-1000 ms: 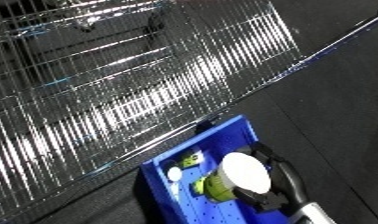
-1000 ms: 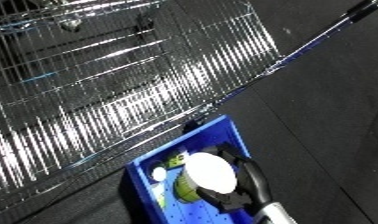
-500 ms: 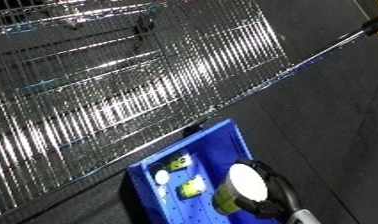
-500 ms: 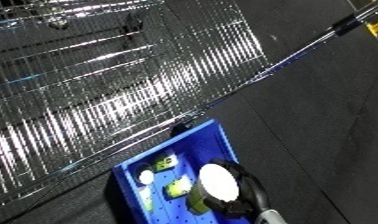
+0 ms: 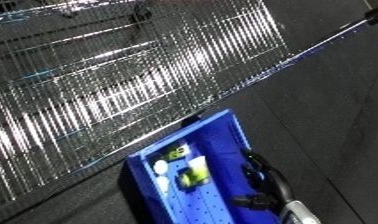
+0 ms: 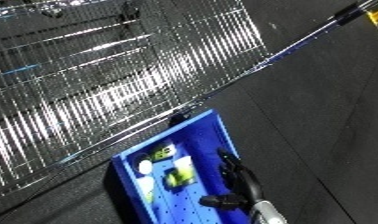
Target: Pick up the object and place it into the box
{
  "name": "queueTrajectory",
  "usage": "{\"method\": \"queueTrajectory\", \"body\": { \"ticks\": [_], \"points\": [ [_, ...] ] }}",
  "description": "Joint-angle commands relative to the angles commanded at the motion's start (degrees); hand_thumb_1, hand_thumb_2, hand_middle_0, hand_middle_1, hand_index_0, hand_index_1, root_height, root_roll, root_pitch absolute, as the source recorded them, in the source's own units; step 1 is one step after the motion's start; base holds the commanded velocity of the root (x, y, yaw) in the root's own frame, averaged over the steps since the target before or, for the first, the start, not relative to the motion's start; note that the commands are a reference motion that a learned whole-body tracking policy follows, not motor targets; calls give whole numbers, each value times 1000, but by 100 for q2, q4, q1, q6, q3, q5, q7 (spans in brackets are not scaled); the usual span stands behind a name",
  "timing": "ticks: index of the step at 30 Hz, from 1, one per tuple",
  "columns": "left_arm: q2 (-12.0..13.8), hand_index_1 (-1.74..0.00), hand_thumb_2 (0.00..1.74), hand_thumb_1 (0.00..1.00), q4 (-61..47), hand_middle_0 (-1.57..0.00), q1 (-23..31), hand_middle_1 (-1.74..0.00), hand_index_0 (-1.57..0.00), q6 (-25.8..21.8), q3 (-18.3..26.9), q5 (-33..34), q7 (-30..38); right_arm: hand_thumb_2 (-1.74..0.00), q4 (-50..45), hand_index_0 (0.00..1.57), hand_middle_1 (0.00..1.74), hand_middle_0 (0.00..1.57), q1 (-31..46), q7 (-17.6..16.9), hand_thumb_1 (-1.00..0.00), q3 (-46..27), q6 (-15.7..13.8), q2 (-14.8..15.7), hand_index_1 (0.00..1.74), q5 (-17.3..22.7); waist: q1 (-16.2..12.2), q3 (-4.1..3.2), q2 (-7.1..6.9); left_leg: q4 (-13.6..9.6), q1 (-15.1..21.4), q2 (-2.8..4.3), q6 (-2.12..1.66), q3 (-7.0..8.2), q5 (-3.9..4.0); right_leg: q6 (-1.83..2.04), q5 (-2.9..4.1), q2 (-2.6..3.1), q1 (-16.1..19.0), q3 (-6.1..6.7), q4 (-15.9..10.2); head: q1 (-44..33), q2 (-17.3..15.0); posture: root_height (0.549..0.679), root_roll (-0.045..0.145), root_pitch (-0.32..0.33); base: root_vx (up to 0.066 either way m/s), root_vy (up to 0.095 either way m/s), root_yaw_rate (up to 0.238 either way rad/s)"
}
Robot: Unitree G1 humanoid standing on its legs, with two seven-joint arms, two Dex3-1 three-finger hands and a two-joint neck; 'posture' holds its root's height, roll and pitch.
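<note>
A blue bin [image 5: 223, 131] sits in the lower middle of the frame, on dark floor, just below the chrome wire shopping cart [image 5: 123, 85] that fills the upper left. Its floor is perforated, and several small things lie toward its upper-left end: a round white item [image 5: 161, 166], a yellow-green object with a pale top [image 5: 195, 172], and a small dark label-like piece [image 5: 178, 151] near the far corner (which of these is the task's object I cannot say for certain, though the yellow-green one lies nearest the hand).

The right hand [image 6: 233, 175] reaches in from the lower edge at the right, its black fingers stretched out over the bin's right side, with nothing seen between them; they look relaxed and apart rather than curled, and the yellow-green object lies just beside them on the bin floor, not touching as far as the views show. The left hand shows in neither view.

Judging from this, the placing step looks complete: the object rests inside the bin and the hand is empty. The next move would call for lifting the hand straight up and clear of the right wall without brushing the contents, then turning toward the cart if more remains to fetch.
</note>
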Motion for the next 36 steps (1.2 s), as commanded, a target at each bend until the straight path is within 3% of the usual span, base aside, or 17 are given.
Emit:
{"method": "queueTrajectory", "body": {
  "ticks": [6,15,23,31,36],
  "points": [
    [30,0,0,0,15,0,-10,0,0,57,34,3,10,0,-113,0,0,0,5,133,0,127,60,63,0,-320,35,0,-49,19,-38,-1,2,-27,7,-11,-25,22,-3,-21,37,-419,-110,652,68,65,-17,4,44],
    [150,0,0,0,-3,0,-174,0,0,215,88,120,56,0,-559,0,0,0,-4,356,0,543,250,260,0,-607,122,0,-196,34,-43,22,-8,-62,36,-19,-78,46,47,-76,85,-1886,-197,652,65,62,-12,-35,88],
    [175,0,0,0,11,0,-416,0,0,378,93,267,148,0,-661,0,0,0,-182,167,0,923,554,471,0,-1332,224,0,-265,-15,-56,60,-28,-121,130,-4,-103,66,77,-163,73,-2987,116,652,59,64,-10,-42,76],
    [223,0,0,0,147,0,-619,0,0,409,54,458,76,0,-224,0,0,0,-334,-58,0,1040,978,697,0,-1476,403,0,-268,-120,-117,93,-45,-240,281,13,-162,43,87,-301,136,-4012,917,651,53,66,3,-52,142],
    [336,0,0,0,116,0,-718,0,0,462,-21,518,-15,0,-189,0,0,0,-302,-222,0,1094,1037,799,0,-1345,500,0,-260,-239,-191,92,-61,-282,416,51,-113,12,55,-409,85,-4327,1135,652,49,78,-5,-70,250]
  ]
}}
